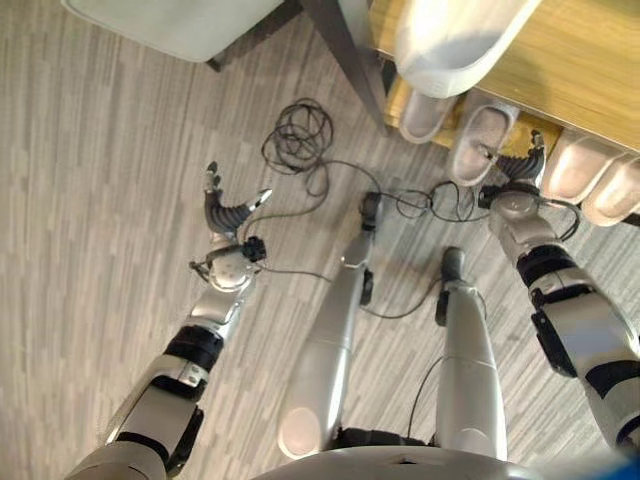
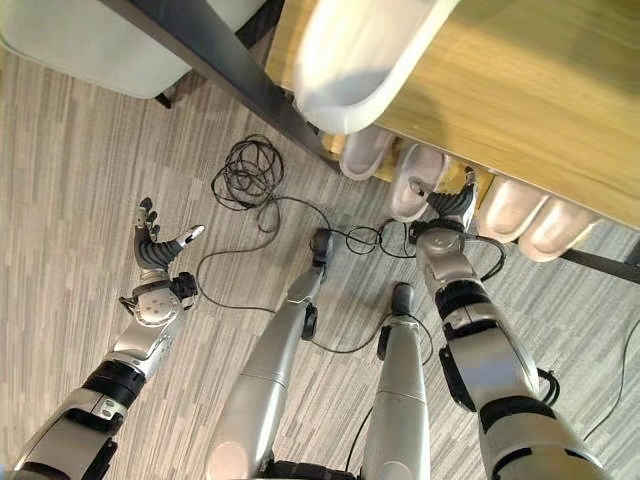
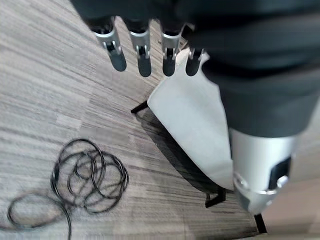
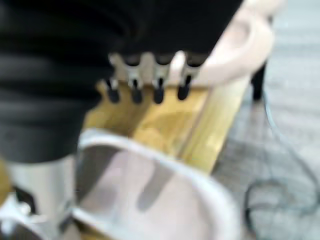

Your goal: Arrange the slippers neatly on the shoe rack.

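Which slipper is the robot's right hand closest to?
The second slipper from the left on the lower shelf; the right hand sits at its right edge, the others farther away.

Even indoor light, soft shadows; right wrist view blurred, close slipper (image 4: pixel 150 200) unfocused

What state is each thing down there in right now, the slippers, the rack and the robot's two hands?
Shoe rack: wooden, slippers on its top and lower shelves.
White slipper: on the top shelf, overhanging the edge.
Grey slippers: on the lower shelf, heels outward.
Pink slippers: side by side on the lower shelf.
Right hand: open, at the lower shelf between the grey and pink slippers.
Left hand: open, empty, above the floor.
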### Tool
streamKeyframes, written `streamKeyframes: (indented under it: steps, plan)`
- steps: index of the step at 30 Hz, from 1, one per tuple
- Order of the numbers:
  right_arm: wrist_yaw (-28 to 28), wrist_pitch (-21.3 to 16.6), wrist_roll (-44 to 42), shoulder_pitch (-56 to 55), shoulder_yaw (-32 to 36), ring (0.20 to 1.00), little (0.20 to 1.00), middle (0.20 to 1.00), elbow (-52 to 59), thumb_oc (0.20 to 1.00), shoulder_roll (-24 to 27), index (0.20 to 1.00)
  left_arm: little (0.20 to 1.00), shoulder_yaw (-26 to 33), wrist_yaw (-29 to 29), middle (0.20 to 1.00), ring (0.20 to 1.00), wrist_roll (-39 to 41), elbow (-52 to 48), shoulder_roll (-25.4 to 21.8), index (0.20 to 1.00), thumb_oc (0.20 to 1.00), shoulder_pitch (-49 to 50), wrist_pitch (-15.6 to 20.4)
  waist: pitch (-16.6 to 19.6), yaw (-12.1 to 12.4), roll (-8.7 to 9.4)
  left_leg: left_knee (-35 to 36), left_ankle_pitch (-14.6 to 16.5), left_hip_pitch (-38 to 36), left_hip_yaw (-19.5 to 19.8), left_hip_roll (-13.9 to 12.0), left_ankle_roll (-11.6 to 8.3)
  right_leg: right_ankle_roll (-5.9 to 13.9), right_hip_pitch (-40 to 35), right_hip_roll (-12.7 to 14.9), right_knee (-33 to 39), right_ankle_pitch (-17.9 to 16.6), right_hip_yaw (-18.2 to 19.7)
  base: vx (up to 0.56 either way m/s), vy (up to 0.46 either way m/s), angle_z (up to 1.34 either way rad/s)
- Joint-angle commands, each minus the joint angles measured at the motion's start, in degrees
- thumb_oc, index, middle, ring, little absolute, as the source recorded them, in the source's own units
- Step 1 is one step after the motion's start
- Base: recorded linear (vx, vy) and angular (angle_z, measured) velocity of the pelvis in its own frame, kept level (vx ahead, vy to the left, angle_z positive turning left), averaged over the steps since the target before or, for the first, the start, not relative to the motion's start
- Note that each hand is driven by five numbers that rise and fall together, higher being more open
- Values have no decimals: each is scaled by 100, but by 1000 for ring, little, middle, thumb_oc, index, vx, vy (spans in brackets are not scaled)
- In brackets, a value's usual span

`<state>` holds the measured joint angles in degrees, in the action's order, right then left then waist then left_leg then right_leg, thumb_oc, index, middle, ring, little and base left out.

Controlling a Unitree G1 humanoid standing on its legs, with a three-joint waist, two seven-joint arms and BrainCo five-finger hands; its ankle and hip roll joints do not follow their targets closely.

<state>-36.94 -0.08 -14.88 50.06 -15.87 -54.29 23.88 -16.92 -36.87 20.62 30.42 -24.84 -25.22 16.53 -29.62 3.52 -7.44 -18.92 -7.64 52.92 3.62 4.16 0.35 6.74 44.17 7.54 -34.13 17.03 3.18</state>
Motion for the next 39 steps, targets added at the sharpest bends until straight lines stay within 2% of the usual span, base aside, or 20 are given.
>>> streamKeyframes:
  steps: [1,6,7,13,15,18,30,39]
  plan:
    - [-624,283,1078,-456,96,1000,1000,1000,625,1000,116,1000,1000,230,-521,1000,1000,-409,219,205,1000,1000,-186,-116,-18,40,47,-443,1016,207,16,210,-112,-172,-277,-18,462,-480,-2,-19,2,-11]
    - [-481,509,1417,-954,33,1000,1000,1000,953,1000,-16,1000,1000,230,-681,1000,1000,-519,142,313,1000,1000,-179,-220,-18,-67,128,-470,1040,250,28,194,-103,-180,-229,-21,445,-483,-5,-10,-16,-4]
    - [-359,369,1231,-1223,98,1000,1000,1000,930,1000,-210,1000,1000,194,-702,1000,1000,-553,129,360,1000,1000,-178,-199,-18,-98,142,-460,1031,266,37,188,-100,-180,-195,-28,426,-493,-10,0,0,0]
    - [205,-297,134,-1559,192,1000,1000,1000,942,1000,-598,1000,1000,240,-525,1000,1000,-551,24,226,1000,1000,-39,-175,-18,-128,171,-423,1029,270,17,173,-100,-199,-140,-61,420,-504,31,0,0,0]
    - [317,-339,33,-1540,149,1000,1000,1000,881,1000,-617,1000,1000,241,-485,1000,1000,-550,24,196,1000,1000,-31,-167,-18,-122,165,-428,1029,277,16,169,-99,-200,-133,-64,416,-500,31,0,0,0]
    - [820,-461,-328,-1478,-93,1000,1000,1000,846,1000,-649,1000,1000,243,-326,1000,1000,-621,-66,62,1000,1000,8,-177,-18,-72,144,-417,1015,285,8,159,-108,-209,-135,-74,443,-502,29,10,-32,0]
    - [1590,-362,-744,-527,-373,1000,1000,1000,-443,1000,-494,1000,1000,131,-3,1000,1000,-630,-106,-156,1000,1000,88,-47,-18,149,37,-459,1006,322,37,166,-128,-238,-110,-92,373,-469,-52,3,-13,0]
    - [1532,-406,-756,-205,-172,1000,1000,1000,-905,1000,-396,1000,1000,182,124,1000,1000,-506,43,-222,1000,1000,133,15,-18,248,-62,-458,996,342,48,182,-111,-249,-73,-81,305,-435,-108,2,-2,1]
